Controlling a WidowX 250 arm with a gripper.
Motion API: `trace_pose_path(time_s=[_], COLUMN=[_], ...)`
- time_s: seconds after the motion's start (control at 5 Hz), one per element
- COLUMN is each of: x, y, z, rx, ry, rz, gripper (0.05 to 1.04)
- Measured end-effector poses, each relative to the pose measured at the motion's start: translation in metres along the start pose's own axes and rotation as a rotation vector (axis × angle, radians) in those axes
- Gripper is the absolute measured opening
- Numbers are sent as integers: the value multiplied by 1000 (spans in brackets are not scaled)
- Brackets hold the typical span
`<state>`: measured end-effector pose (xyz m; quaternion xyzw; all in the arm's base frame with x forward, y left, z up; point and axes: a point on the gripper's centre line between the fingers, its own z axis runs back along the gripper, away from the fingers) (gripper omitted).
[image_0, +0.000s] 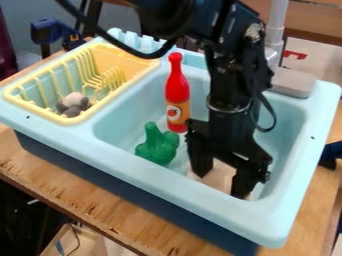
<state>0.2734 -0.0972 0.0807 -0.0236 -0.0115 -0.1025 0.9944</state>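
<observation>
Where the end effector (222, 179) is suspended: fingers apart over tan item (220, 174), positioning judged in hand.
Tan item: alignment likely required before closing.
Green toy (158, 146): at its ten o'clock.

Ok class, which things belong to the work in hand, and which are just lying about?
At work, it seems:
open tool
pale beige item, partly hidden between its fingers
toy sink around them

Lying about:
red bottle
green toy broccoli
yellow dish rack
small grey item in the rack
</observation>
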Motion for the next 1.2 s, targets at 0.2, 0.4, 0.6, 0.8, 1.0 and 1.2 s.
trace_pose_path(time_s=[0.2,0.4,0.6,0.8,1.0,1.2], x=[0,14,38,34,6,-15], y=[1,4,3,6,8,8], z=[2,14,46,76,95,117], rx=[-32,-55,-51,-11,-14,-15], ry=[-1,-50,-119,-45,66,90], rz=[-4,-7,-53,-130,-173,-217], gripper=[1001,1001,1001,1001,1001,1001])
